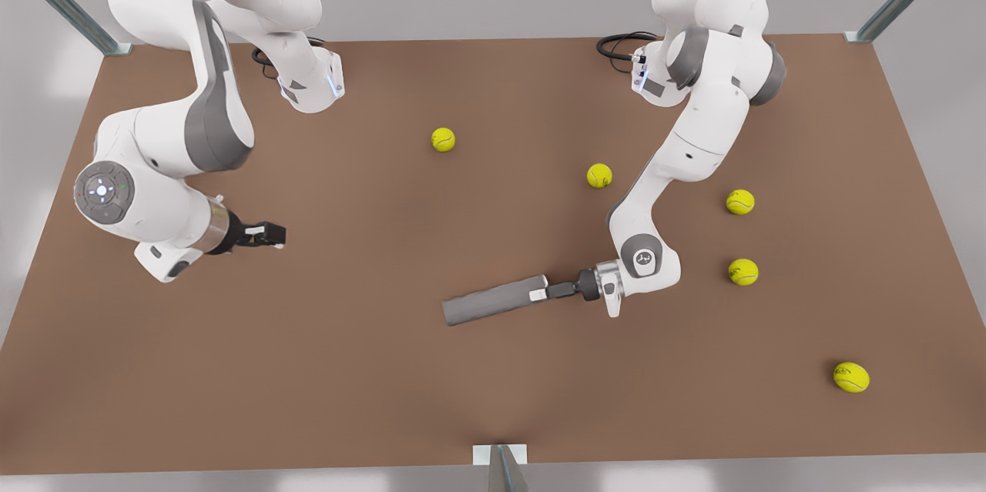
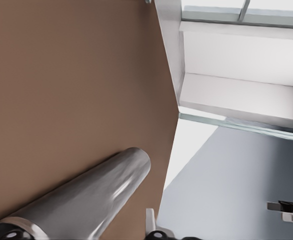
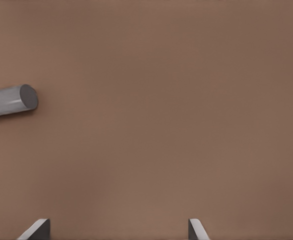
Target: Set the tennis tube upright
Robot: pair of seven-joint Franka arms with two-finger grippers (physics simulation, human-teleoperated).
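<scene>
The tennis tube [image 1: 493, 301] is a plain grey cylinder lying flat on the brown table, a little to the front view's right of centre. My left gripper [image 1: 543, 293], on the arm at the front view's right, is shut on the tube's near end, and the tube [image 2: 86, 195] stretches away from it across the table. My right gripper [image 1: 273, 234] hangs open at the front view's left, well apart from the tube, with nothing between its spread fingertips [image 3: 36, 229]. From there the tube [image 3: 11, 100] shows its far end lying on the table.
Several yellow tennis balls lie loose, among them one ball [image 1: 443, 139] at the back centre, another ball [image 1: 742, 272] beside the left arm and a third ball [image 1: 850, 377] near the front right. The table's front edge [image 1: 308, 469] is well in front of the tube.
</scene>
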